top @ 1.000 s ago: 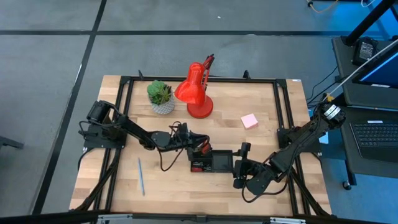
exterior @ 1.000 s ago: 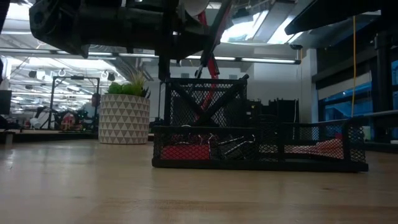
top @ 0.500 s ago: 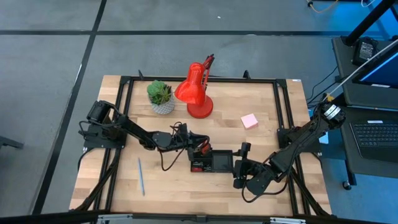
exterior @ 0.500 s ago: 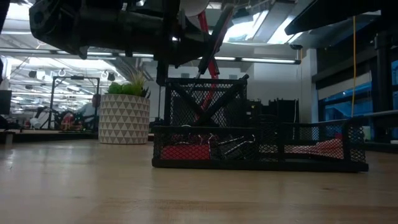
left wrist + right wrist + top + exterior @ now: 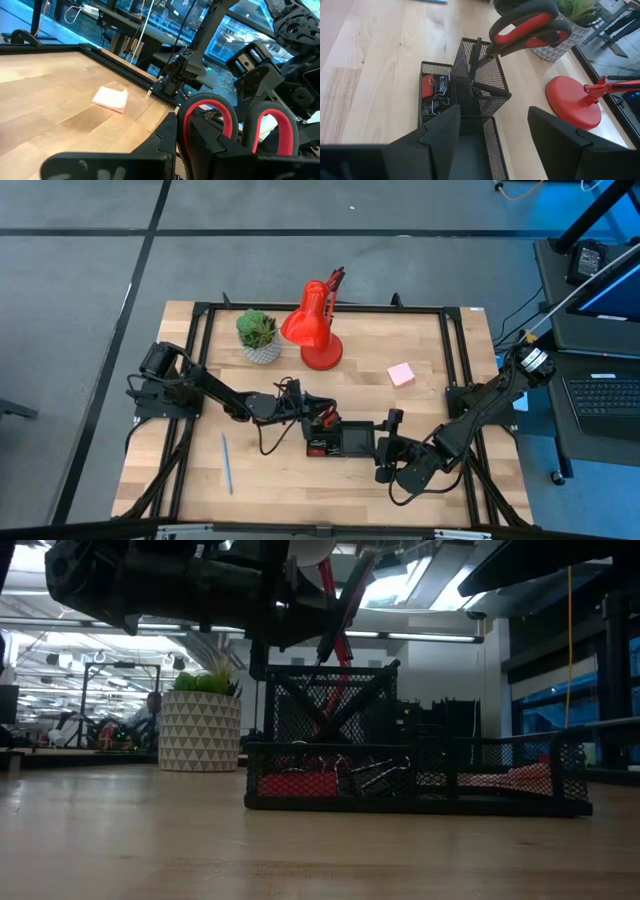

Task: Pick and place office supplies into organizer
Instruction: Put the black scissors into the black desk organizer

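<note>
The red-handled scissors hang tilted over the tall mesh cup at the left end of the black mesh organizer, blades pointing down at the cup's rim. My left gripper is shut on them, reaching in from the table's left. My right gripper is open and hovers just right of the organizer, touching nothing. Black clips and a red block lie in a low compartment. A thin blue pen and a pink sticky-note pad lie flat on the table. My left gripper holds the scissors at their handle end; the red finger loops stand between its fingers. It comes in roughly level from the table's left. The scissors are lifted, tilted, blades down at the cup's rim. The gripper's body hides the exact place of contact.
A red desk lamp and a small potted plant stand toward the far edge. A black metal frame runs around the work area. Bare wood lies near the left front, around the blue pen.
In the low view the scissors' dark blade has come down a little toward the tall cup, lowered by my left gripper. My right arm has kept still.
</note>
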You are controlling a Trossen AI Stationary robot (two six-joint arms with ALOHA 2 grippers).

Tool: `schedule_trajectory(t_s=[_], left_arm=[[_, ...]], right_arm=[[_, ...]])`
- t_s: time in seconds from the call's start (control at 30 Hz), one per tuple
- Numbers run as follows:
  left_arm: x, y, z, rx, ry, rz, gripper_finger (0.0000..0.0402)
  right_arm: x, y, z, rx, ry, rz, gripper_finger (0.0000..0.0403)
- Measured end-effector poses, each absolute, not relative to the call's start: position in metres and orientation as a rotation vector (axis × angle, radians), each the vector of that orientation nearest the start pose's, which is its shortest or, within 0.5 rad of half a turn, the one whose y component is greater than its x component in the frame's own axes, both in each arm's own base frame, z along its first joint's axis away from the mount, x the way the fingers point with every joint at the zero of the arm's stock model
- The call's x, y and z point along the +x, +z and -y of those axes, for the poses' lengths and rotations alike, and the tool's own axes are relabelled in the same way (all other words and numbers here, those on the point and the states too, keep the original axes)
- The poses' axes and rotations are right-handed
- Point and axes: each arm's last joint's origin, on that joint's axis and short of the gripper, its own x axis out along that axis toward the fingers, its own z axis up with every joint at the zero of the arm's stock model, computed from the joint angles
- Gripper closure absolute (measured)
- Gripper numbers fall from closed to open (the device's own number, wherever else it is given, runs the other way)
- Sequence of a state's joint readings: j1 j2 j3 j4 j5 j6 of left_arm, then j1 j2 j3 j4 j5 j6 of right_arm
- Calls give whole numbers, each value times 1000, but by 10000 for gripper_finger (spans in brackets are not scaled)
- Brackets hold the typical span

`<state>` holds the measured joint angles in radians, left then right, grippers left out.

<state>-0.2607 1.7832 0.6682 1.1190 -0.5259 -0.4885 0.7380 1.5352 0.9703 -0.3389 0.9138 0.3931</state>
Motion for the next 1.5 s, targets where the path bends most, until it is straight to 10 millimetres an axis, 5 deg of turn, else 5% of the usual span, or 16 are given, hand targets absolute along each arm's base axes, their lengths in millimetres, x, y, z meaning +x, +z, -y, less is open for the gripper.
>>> schedule_trajectory(t_s=[0.57, 1.1, 1.5], left_arm=[[323, 168, 71, -485, 267, 69, 380], [331, 137, 70, -507, 269, 78, 379], [331, 135, 72, -453, 222, 43, 338]], right_arm=[[235, 216, -183, -270, -306, -598, 166], [235, 216, -183, -267, -307, -598, 166], [235, 216, -183, -271, -306, -599, 166]])
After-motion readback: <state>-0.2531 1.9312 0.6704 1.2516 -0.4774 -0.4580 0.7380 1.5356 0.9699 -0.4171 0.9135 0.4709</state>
